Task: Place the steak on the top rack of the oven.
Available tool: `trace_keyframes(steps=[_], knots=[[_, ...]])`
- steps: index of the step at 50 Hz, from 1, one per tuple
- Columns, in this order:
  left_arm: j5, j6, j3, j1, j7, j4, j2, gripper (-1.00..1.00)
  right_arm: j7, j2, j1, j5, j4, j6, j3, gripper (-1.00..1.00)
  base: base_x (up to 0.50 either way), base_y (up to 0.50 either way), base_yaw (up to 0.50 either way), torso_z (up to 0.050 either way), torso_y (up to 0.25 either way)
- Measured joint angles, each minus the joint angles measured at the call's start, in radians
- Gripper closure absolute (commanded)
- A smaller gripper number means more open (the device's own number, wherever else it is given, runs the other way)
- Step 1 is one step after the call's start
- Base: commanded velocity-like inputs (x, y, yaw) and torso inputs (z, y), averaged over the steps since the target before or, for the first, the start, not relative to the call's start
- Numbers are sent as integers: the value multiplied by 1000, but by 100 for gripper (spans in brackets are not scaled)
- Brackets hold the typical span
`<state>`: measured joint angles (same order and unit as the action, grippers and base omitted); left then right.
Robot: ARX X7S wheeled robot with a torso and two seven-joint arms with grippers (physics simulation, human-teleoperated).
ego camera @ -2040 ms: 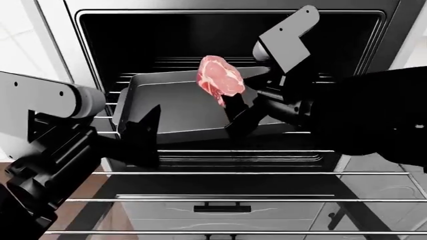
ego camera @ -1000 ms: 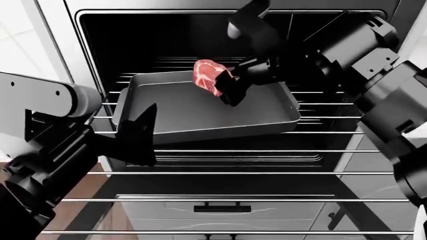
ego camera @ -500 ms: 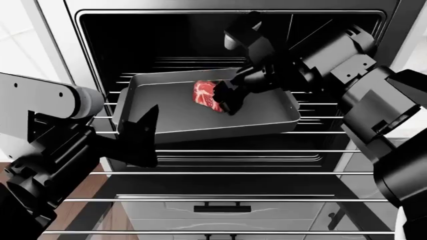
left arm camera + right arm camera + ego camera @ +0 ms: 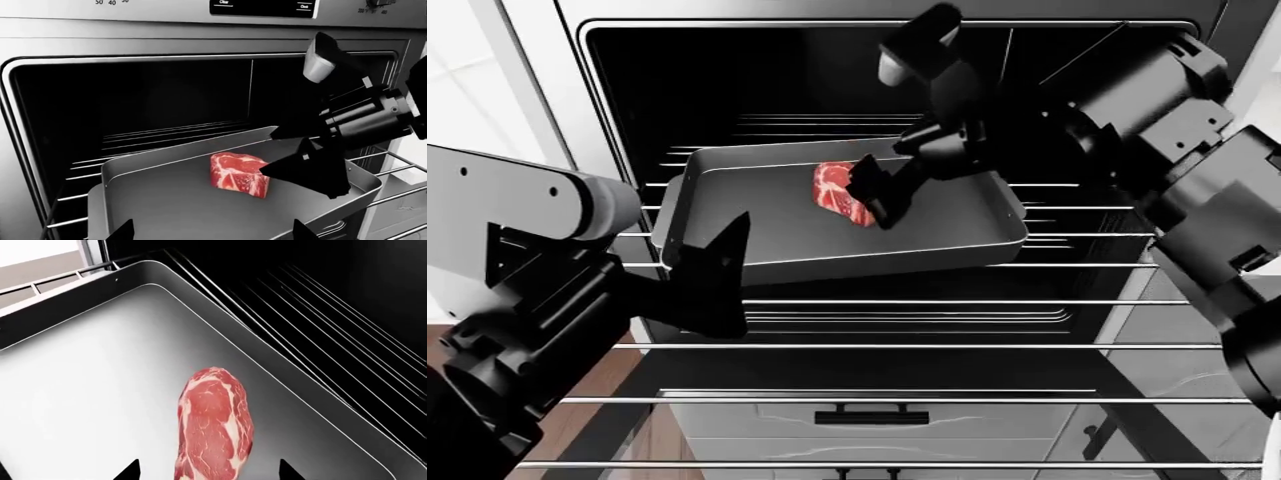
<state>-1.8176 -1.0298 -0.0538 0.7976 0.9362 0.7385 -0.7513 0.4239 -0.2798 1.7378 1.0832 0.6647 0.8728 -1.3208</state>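
The steak (image 4: 842,194) lies in the baking tray (image 4: 777,244) (toward its far edge) on the top rack (image 4: 1094,238) of the oven (image 4: 641,75). The right gripper (image 4: 873,190) hovers spread wide, empty, beside it; the left gripper (image 4: 710,268) is open and empty.

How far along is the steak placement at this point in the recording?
Mostly done: the steak lies in the baking tray, which sits on a pulled-out rack of the oven. Whether that rack is the top one isn't clear. In hand: the right pincer is open beside the steak. Left: withdrawing it. The left pincer is open at the tray's near edge.
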Motion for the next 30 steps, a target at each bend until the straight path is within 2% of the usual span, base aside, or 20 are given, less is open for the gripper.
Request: trace_keyframes(steps=[16, 30], knots=[[-10, 11, -1, 7, -4, 7, 1, -100, -285, -182, -31, 179, -387, 105, 119, -100, 0, 0, 0, 0, 0], [0, 19, -1, -8, -17, 17, 8, -100, -542, -328, -90, 337, -678, 117, 228, -100, 0, 0, 0, 0, 0]])
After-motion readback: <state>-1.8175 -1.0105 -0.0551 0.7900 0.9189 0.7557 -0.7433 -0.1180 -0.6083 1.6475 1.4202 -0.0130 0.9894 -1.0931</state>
